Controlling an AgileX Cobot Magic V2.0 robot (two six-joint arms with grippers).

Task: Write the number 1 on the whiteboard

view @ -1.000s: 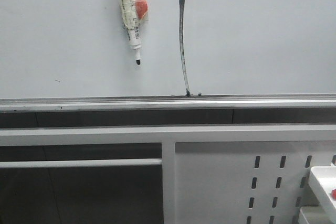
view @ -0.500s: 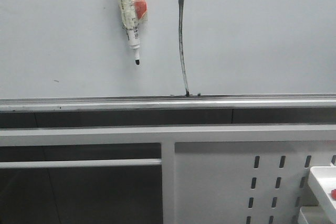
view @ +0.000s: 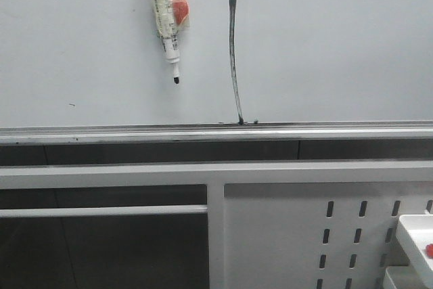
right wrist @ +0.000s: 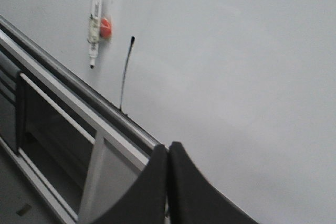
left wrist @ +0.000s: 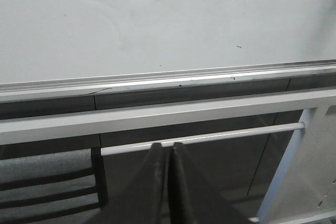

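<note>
Almost nothing has moved since a second ago — the front view has only drifted a touch, so the marker pen [view: 166,21] and the stroke sit a hair further left than they did. From where I stand, the job looks done: the number 1 [view: 234,59] is drawn on the whiteboard [view: 338,45], a thin, slightly bowed black line, thicker at its top and running down to the silver rail [view: 216,132] along the board's lower edge. The pen hangs on the board just left of the stroke, tip down, fixed by something orange-red. I'd judge nothing is left but for the arms to rest.

Neither arm appears in the front view. The left gripper [left wrist: 167,150] shows only in its own camera — fingers pressed together, empty, facing a bare stretch of board. The right gripper [right wrist: 168,153] is likewise closed on nothing, and its tilted view does catch the stroke and pen, well apart from its fingers.
</note>
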